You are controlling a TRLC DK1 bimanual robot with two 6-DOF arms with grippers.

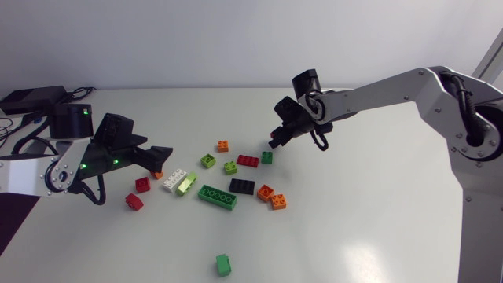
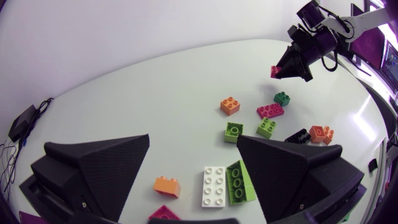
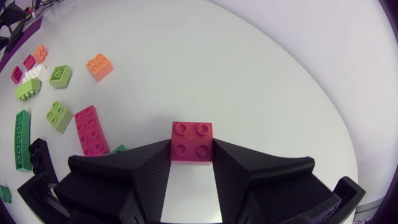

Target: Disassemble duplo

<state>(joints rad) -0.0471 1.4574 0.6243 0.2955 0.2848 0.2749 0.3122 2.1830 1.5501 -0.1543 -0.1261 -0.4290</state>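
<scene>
Red brick (image 3: pixel 191 142) is being pinched thinly by my right gripper (image 3: pixel 191 155) and could slip; my left gripper (image 2: pixel 194 140) is hanging open.

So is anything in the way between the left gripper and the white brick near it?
Nothing visible is. The left gripper is open, and the white brick shows between its fingers with nothing over it. A lime brick lies against one side, and a small orange brick sits apart on the other.
</scene>
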